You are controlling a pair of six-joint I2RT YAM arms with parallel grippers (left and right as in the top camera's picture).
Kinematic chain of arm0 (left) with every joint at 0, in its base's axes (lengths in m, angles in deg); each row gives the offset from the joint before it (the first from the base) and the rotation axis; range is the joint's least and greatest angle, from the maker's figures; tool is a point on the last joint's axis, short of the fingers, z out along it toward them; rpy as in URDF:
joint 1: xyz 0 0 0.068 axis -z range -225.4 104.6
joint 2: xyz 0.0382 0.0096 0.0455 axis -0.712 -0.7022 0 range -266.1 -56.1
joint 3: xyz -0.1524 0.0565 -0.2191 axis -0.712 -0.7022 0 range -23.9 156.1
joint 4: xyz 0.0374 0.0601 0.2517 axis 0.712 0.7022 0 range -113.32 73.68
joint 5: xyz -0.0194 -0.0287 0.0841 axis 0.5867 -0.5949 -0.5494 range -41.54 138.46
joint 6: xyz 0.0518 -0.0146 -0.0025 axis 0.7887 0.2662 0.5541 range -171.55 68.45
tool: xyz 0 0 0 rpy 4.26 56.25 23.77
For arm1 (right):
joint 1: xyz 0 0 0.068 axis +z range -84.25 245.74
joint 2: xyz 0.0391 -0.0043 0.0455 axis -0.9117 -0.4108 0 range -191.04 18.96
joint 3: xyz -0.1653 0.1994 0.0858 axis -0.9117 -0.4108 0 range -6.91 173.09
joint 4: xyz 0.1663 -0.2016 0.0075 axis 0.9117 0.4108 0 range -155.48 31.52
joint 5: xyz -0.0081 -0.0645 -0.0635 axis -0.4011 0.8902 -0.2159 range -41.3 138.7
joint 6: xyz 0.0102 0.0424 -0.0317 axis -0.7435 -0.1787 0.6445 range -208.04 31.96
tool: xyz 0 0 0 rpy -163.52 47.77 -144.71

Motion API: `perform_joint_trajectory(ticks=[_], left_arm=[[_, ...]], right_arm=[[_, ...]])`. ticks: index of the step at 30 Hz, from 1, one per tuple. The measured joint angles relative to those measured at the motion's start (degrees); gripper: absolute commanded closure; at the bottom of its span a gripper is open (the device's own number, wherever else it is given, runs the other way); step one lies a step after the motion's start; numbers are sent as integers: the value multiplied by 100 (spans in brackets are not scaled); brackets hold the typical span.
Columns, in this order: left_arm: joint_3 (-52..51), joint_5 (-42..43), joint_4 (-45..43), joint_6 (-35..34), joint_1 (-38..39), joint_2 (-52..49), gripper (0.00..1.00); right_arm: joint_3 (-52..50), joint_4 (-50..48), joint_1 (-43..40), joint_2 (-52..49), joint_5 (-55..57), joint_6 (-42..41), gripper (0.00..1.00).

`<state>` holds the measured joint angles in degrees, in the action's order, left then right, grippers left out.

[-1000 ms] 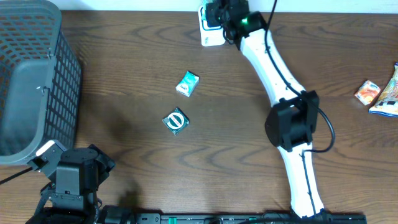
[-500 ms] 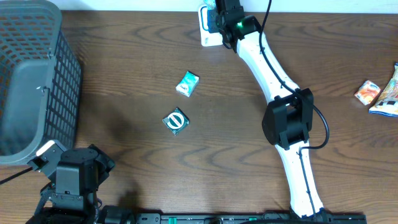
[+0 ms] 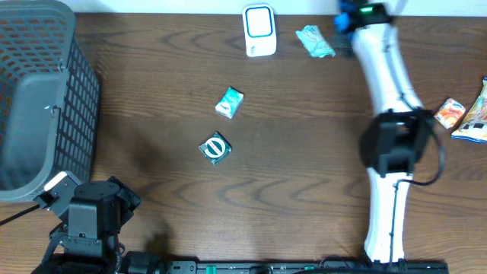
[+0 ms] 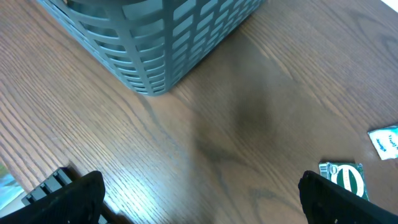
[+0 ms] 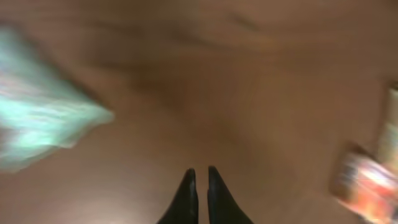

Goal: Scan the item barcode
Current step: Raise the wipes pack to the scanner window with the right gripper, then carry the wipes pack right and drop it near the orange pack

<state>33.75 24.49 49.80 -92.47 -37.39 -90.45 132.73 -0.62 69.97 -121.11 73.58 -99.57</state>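
A white barcode scanner (image 3: 259, 30) with a blue face stands at the table's far edge. Just right of it lies a teal packet (image 3: 314, 42), seen as a blurred shape (image 5: 43, 130) at the left of the right wrist view. My right gripper (image 3: 346, 23) is beside that packet at the far edge. Its fingers (image 5: 200, 177) are shut with nothing between them and stand apart from the packet. My left gripper (image 4: 199, 205) hangs open over bare wood at the near left. A small teal packet (image 3: 229, 102) and a square green packet (image 3: 215, 148) lie mid-table.
A grey mesh basket (image 3: 38, 99) fills the far left, its corner (image 4: 161, 43) close in the left wrist view. Orange snack packets (image 3: 450, 113) lie at the right edge, one blurred (image 5: 364, 186) in the right wrist view.
My right arm has swung from over the scanner to the right. The scanner is uncovered and a teal packet now lies beside it. The left arm is still.
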Motion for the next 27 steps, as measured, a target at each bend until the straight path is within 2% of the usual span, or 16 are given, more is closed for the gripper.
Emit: perform_joint_trajectory(ticks=[5, 9, 12, 14, 15, 16, 20, 24, 27], left_arm=[[0, 2, 0, 0, 0, 0, 2], [0, 2, 0, 0, 0, 0, 2], [0, 0, 0, 0, 0, 0, 2], [0, 0, 0, 0, 0, 0, 2], [0, 0, 0, 0, 0, 0, 2], [0, 0, 2, 0, 0, 0, 2], [0, 0, 0, -2, 0, 0, 2], [0, 2, 2, 0, 0, 0, 2], [0, 0, 2, 0, 2, 0, 2]], right_arm=[[11, 828, -879, 50, 363, -26, 99], [11, 966, -1287, 50, -321, -13, 99], [11, 798, -1436, 50, -1604, 155, 76], [13, 522, -1443, 50, -2433, 240, 50], [13, 382, -1432, 50, -2793, 319, 41], [13, 81, -1357, 50, -3346, 354, 36], [4, -730, -975, 50, -3866, 597, 8], [-66, -1357, -433, 50, -3866, 927, 2], [-275, -1947, -13, 50, -3390, 1091, 1]])
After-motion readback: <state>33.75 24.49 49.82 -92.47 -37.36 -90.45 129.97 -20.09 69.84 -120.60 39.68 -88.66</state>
